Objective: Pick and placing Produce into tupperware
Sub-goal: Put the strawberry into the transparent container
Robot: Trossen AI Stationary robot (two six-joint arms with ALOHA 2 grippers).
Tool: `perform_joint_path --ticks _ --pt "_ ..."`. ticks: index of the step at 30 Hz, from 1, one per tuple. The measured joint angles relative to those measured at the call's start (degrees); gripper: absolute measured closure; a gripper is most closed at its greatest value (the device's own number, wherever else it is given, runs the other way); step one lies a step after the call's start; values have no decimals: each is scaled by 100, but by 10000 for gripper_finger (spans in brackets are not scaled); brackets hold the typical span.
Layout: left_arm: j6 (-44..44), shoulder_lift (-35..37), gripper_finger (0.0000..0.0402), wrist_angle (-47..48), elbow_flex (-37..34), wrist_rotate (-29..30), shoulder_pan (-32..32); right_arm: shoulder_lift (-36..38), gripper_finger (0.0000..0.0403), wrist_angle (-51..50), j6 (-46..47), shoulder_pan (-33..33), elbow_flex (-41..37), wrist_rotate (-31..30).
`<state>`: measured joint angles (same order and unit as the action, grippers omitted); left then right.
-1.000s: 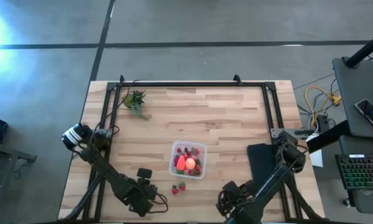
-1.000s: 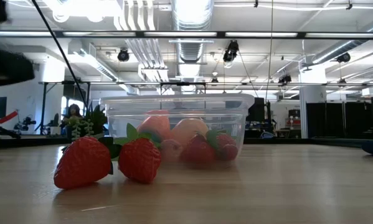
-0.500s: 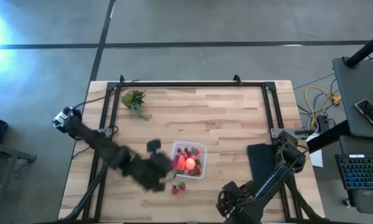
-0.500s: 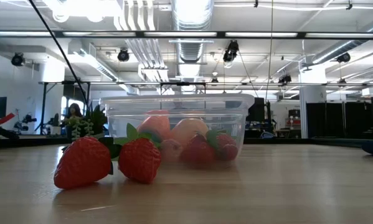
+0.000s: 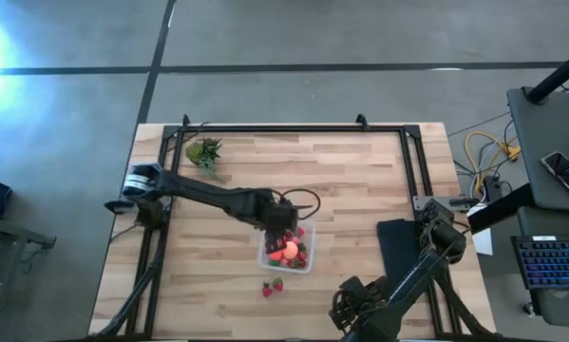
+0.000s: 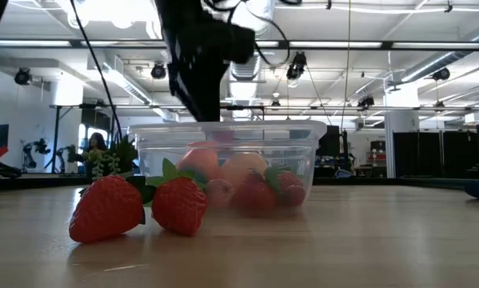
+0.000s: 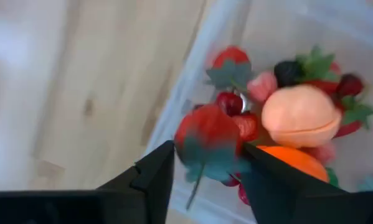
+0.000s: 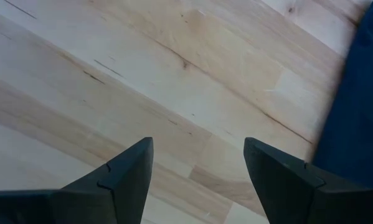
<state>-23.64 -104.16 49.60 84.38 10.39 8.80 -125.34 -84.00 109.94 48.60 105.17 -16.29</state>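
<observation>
The left gripper [image 7: 202, 171] hangs over the tupperware [image 5: 305, 264], jaws pinching a strawberry [image 7: 206, 140] near the wall — released askew, it could bounce onto the tabletop [image 5: 360, 190] beside two loose berries [image 5: 272, 286]. The right gripper [image 8: 198, 165] waits, jaws spread. The berry's grip is hidden from above.

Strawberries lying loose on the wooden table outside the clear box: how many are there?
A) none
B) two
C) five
B: two strawberries lie side by side on the table just in front of the clear container; the high view shows the same pair.
</observation>
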Motion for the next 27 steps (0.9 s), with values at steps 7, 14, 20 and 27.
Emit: perform_joint_path --ticks 7,14,20,27 --pt "-2 -356 160 352 136 -392 42 0 158 9 -45 0 -4 18" --pt "-1786 540 134 818 647 -1032 953 0 158 12 -107 2 -13 190" --pt "-4461 570 134 -163 364 -279 2454 0 158 19 -240 2 -65 172" --pt "-7957 -389 134 -91 342 1035 3112 0 158 -14 -75 2 -149 172"
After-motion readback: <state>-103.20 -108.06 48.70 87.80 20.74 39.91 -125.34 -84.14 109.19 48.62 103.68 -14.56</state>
